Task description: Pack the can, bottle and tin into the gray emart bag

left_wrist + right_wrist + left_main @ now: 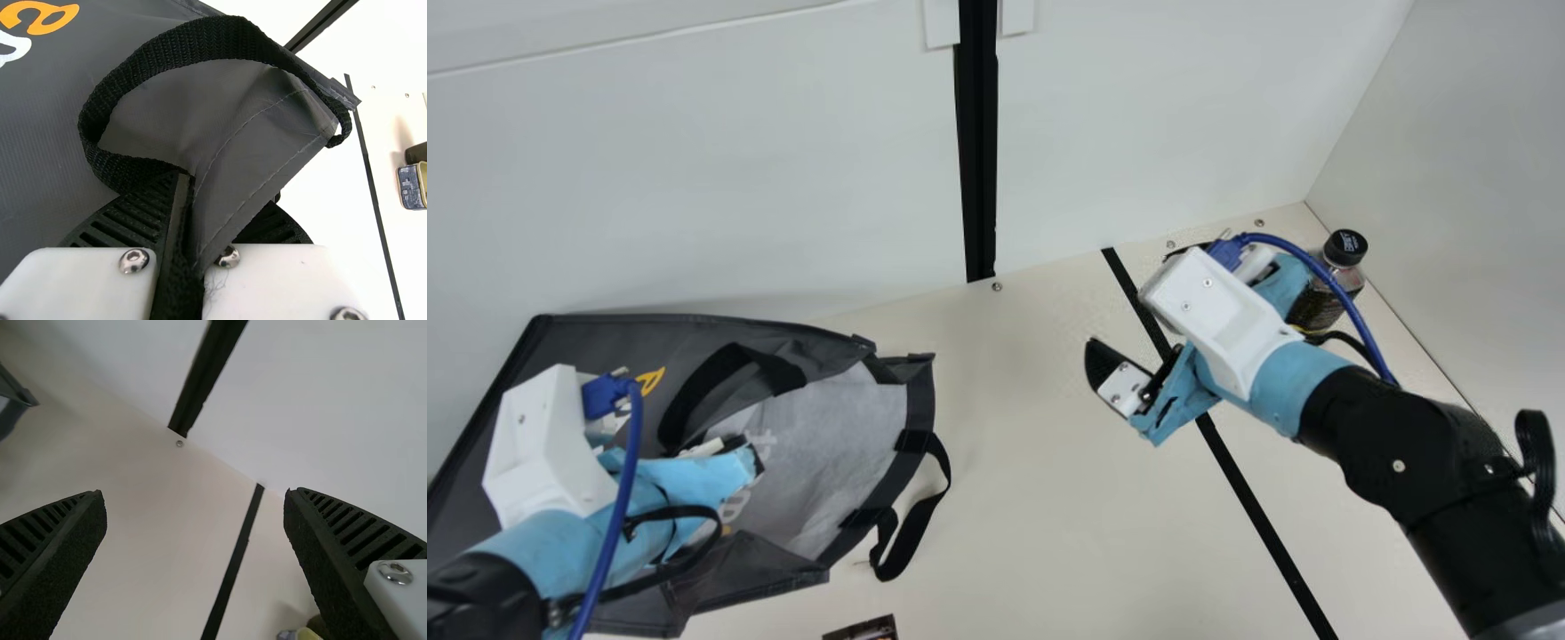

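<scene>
Gray emart bag [596, 333], slumped across the table [1040, 498] at the main view's left, can be judged light and floppy, so it will be dragged or folded more easily than lifted in shape. It is best held by the doubled, stitched hem or the strap. A fold of that hem is pinched by the left gripper [200, 210], its ribbed fingers closed on cloth and webbing, and a black handle [220, 30] is arched above them in the left wrist view. Coarse woven webbing is set against smooth, faintly sheened gray fabric, while a paler, fuzzy-looking lining [827, 444] is exposed at the gaping mouth. The right gripper [193, 493] is spread wide, with nothing held between its ribbed pads. Beyond its arm, by the side wall, the bottle [1320, 298] is seen: clear, rounded, dark inside, topped with a black cap [1345, 246]. Its plastic may be slick and fairly stiff, so it should be grasped squarely around the body. A small blue-patterned box [409, 188], probably the tin, looks rigid and should be gripped across its flat sides. Both are outside the bag, and packing is judged barely begun.
</scene>
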{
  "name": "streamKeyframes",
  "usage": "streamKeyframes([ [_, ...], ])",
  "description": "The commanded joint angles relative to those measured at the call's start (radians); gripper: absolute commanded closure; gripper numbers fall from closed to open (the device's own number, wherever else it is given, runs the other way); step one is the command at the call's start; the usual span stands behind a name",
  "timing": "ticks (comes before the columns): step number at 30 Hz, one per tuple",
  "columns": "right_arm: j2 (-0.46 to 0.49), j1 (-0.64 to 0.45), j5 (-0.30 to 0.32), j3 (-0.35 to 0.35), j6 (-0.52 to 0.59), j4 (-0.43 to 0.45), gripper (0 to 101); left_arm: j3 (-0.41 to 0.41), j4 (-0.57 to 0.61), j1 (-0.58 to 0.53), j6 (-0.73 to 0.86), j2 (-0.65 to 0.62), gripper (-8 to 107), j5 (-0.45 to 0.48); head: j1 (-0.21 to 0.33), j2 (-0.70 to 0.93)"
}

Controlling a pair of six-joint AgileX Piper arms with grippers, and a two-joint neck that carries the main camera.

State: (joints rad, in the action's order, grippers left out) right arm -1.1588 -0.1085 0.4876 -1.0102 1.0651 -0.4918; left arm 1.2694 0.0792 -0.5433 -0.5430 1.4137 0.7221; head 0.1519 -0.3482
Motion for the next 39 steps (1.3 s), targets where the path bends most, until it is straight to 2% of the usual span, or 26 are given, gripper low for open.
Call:
streamKeyframes([
  [1, 0.003, -0.01, -0.001, -0.004, -0.055, 0.061, 10, 0.0, 0.0, 0.0, 0.0, 0.0, 89, 0.0, 0.023, -0.001],
  [10, 0.027, -0.065, 0.018, -0.022, -0.229, 0.229, 10, 0.0, 0.0, 0.0, 0.0, 0.0, 89, 0.0, 0.023, -0.001],
  [17, 0.051, -0.107, 0.057, -0.042, -0.372, 0.358, 10, 0.0, 0.0, 0.0, 0.0, 0.0, 89, 0.0, 0.023, -0.001],
  [29, 0.089, -0.15, 0.169, -0.093, -0.618, 0.564, 10, 0.0, 0.0, 0.0, 0.0, 0.0, 89, 0.0, 0.023, -0.001],
  [39, 0.112, -0.144, 0.28, -0.152, -0.775, 0.699, 10, 0.0, 0.0, 0.0, 0.0, 0.0, 89, 0.0, 0.023, -0.001],
])
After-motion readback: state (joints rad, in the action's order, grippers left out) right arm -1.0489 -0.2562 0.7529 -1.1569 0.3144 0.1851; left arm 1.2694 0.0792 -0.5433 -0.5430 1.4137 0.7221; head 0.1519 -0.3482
